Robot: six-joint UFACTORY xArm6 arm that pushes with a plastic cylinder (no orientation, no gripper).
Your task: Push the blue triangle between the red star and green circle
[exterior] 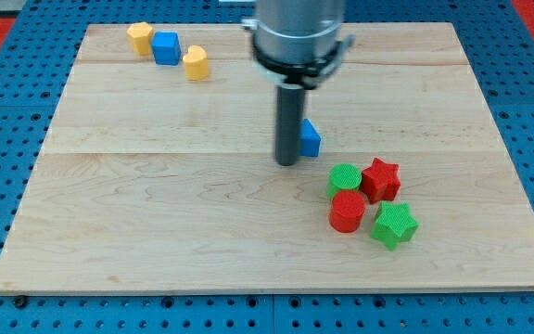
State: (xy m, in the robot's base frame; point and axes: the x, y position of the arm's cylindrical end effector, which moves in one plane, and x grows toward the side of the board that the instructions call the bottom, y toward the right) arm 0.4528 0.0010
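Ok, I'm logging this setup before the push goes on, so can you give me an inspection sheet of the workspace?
Surface: wooden board, flat.
Job's things: blue triangle partly hidden behind the rod; red star touching green circle.
Clutter: red cylinder, green star, blue cube, two yellow blocks.
Grippers: none; my tip sits at the triangle's left.
Cables: nothing seen.
Surroundings: blue pegboard.

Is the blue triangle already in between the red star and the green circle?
Not yet. The blue triangle sits beside my tip, up-left of the green circle and red star, which touch.
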